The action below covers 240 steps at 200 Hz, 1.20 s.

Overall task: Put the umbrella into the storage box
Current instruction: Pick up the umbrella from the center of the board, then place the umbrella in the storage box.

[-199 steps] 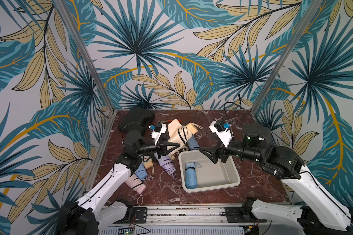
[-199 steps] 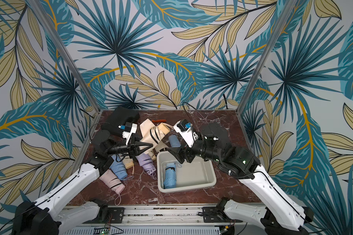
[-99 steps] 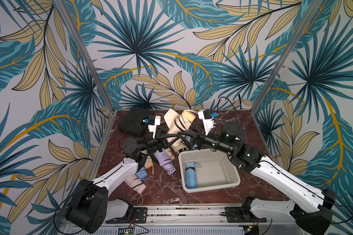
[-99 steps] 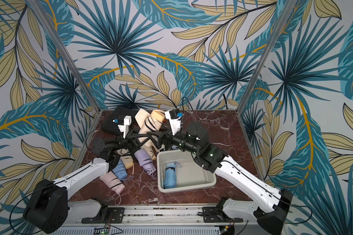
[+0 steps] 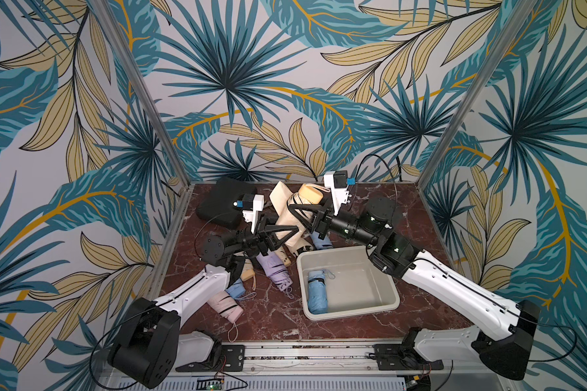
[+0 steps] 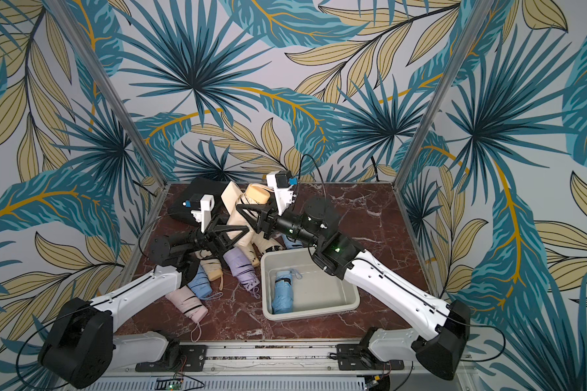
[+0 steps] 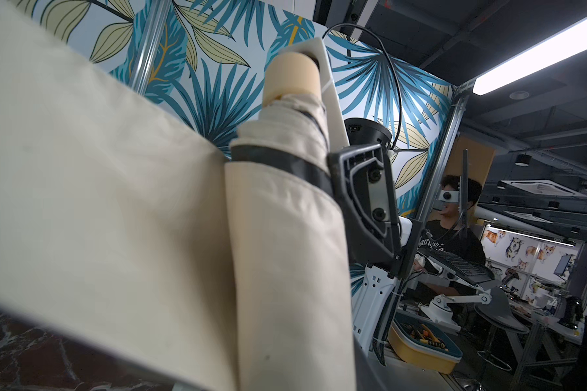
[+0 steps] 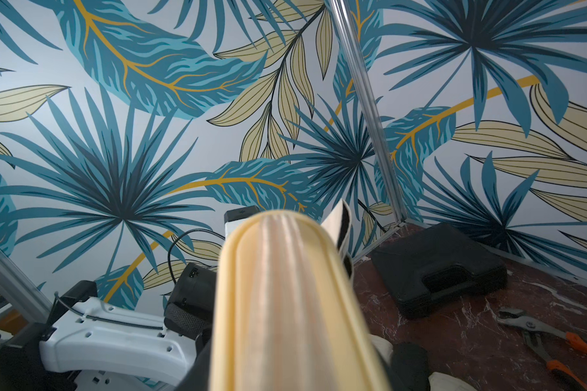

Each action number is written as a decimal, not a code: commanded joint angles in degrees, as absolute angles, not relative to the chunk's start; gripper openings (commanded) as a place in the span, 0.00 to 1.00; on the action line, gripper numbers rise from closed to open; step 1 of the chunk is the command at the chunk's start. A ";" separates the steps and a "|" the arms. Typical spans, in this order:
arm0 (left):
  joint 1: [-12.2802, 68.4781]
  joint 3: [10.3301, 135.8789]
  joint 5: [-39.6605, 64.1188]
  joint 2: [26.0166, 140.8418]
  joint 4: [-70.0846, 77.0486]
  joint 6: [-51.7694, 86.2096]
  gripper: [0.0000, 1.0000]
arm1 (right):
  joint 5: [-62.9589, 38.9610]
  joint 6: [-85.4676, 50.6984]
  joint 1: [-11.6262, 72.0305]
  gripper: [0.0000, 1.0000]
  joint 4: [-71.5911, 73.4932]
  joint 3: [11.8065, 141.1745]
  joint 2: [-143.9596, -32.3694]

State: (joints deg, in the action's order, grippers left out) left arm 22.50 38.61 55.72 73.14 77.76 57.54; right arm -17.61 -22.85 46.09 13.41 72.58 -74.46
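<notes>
Our left gripper point(image 5: 294, 233) and right gripper point(image 5: 295, 211) both clamp the cream umbrella point(image 7: 285, 237) above the pile point(image 5: 273, 270). We judge two grips steady it for the storage box point(image 5: 353, 284), near right

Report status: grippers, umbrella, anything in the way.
Left gripper and right gripper both shut on cream umbrella, over pile. Storage box holds one blue umbrella; room beside it.

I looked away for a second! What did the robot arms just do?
The right gripper swung from above the storage box back to the cream umbrella and closed on it. The left gripper still holds it; the blue umbrella stays in the box.
</notes>
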 commanded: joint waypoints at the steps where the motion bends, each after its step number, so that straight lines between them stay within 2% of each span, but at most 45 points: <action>1: 22.94 38.33 54.49 71.20 80.95 57.83 0.13 | -20.05 -22.64 46.46 0.36 16.81 73.72 -76.13; 15: 22.88 38.23 54.43 70.94 81.02 57.92 0.18 | -19.75 -22.50 46.41 0.28 16.95 74.24 -77.00; 32: 22.98 37.97 54.36 70.68 80.97 57.91 0.35 | -20.29 -23.01 46.40 0.19 17.08 74.73 -77.70; 45: 22.92 37.64 54.38 70.43 80.99 57.65 0.41 | -19.94 -23.28 46.41 0.13 17.23 74.75 -77.74; 56: 22.87 37.30 54.50 70.31 80.88 57.45 0.59 | -18.79 -22.92 46.44 0.10 16.90 74.47 -77.27; 74: 22.81 35.71 53.23 69.69 78.54 55.78 0.98 | -15.93 -21.04 46.44 0.06 13.60 74.51 -75.84; 77: 22.75 35.38 52.76 69.43 77.75 55.45 1.00 | -15.37 -20.71 46.45 0.05 12.39 74.61 -75.56; 92: 22.66 32.64 49.83 66.89 73.08 54.18 1.00 | -12.98 -19.71 44.20 0.04 2.92 75.72 -73.63; 113: 22.94 24.99 42.00 60.03 62.43 49.96 1.00 | -6.59 -14.94 43.27 0.03 -19.13 78.40 -69.83; 127: 23.25 22.86 37.05 54.75 47.39 46.17 1.00 | -1.28 -13.55 42.69 0.03 -28.86 78.49 -66.89; 144: 23.56 26.17 31.27 50.37 23.60 43.76 1.00 | 3.63 -13.51 42.17 0.01 -36.92 78.17 -64.25; 159: 23.64 28.99 28.40 49.90 12.86 45.54 1.00 | 6.91 -13.72 41.80 0.00 -42.30 78.56 -63.06; 192: 24.77 29.95 28.93 51.97 5.39 51.76 1.00 | 8.72 -13.71 40.25 0.00 -52.38 80.49 -65.39; 220: 31.25 29.63 23.10 52.20 2.03 52.38 0.99 | 5.96 -13.99 39.29 0.00 -55.60 80.07 -68.82; 240: 34.83 29.70 21.52 54.05 1.91 53.33 0.95 | 3.33 -14.02 38.45 0.00 -56.66 79.53 -71.43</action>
State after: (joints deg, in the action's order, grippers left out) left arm 31.55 28.62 25.54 52.84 5.87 52.07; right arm 5.69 -14.50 39.22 -53.52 79.50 -69.67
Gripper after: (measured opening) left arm 0.972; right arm 0.306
